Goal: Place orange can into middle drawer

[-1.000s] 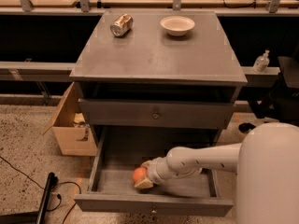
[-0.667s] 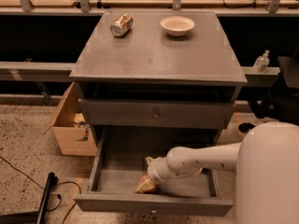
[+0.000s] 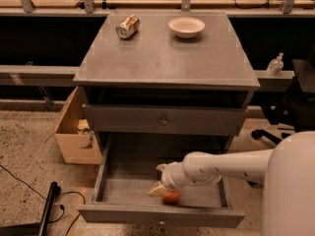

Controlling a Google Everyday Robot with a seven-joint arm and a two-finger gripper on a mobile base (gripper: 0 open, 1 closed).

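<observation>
The orange can [image 3: 171,197], a round orange ball, lies on the floor of the open middle drawer [image 3: 162,215], near its front panel. My gripper [image 3: 158,179] is inside the drawer, reaching in from the right on the white arm [image 3: 226,166]. Its fingers [image 3: 157,190] are spread apart and hold nothing. The ball rests just right of the lower finger, under the wrist, touching or almost touching it.
The upper drawer front [image 3: 165,120] is closed. A silvery drinks can [image 3: 127,26] and a white bowl [image 3: 186,27] sit on the cabinet top. A cardboard box [image 3: 74,132] stands at the left, cables [image 3: 49,205] lie on the floor, and a dark chair [image 3: 295,107] is at the right.
The gripper was open beside the ball low in the drawer a second ago. It has since closed a little, and the ball now lies on the drawer floor, a little to the right of where it was.
</observation>
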